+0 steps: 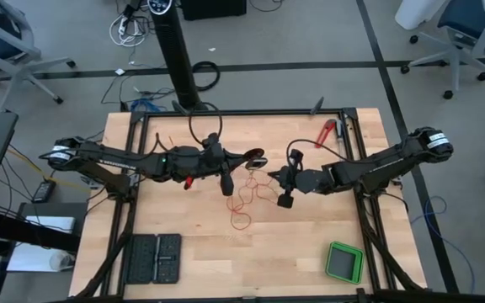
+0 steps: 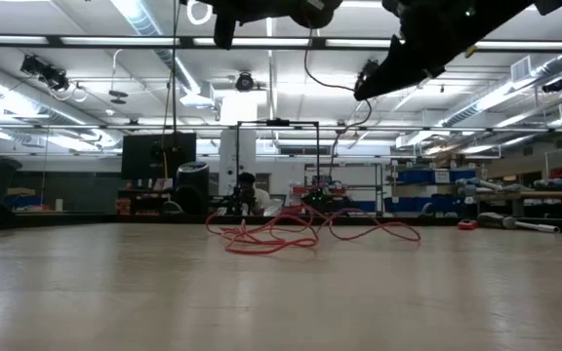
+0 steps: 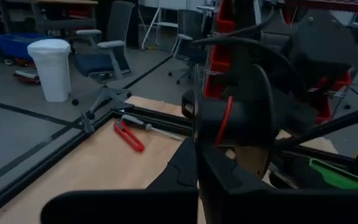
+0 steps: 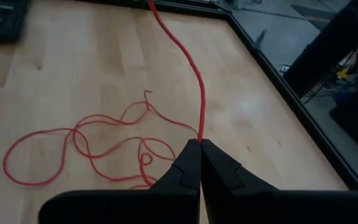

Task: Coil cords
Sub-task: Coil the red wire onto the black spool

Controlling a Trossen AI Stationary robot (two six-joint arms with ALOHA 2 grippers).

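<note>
You see the wooden table (image 1: 310, 252) from above with both dark arms reaching in over its middle. The left arm (image 1: 116, 158) enters from the left edge and the right arm (image 1: 377, 164) from the right edge; their grippers are near each other above the centre of the table.

The green box (image 1: 343, 262) sits near the front right corner, well apart from the arms. Two black trays (image 1: 153, 258) lie side by side near the front left corner. The red-handled tool (image 1: 325, 133) lies at the far right of the table, next to the frame.

The red wire (image 1: 244, 198) lies in loose, uncoiled loops on the table between and in front of the two grippers. In the low view you see the same loops (image 2: 305, 232) resting flat on the table top.

The right gripper (image 4: 200, 149) has its fingers pressed together on the red wire (image 4: 185, 56), which runs in a slack curve from the fingertips through the air towards the left gripper while the slack loops lie beneath.

The left gripper (image 3: 199, 155) also appears pressed together in its wrist view, with a short red strand (image 3: 225, 118) visible beyond it; whether that strand is pinched between the fingers cannot be told from this view
</note>
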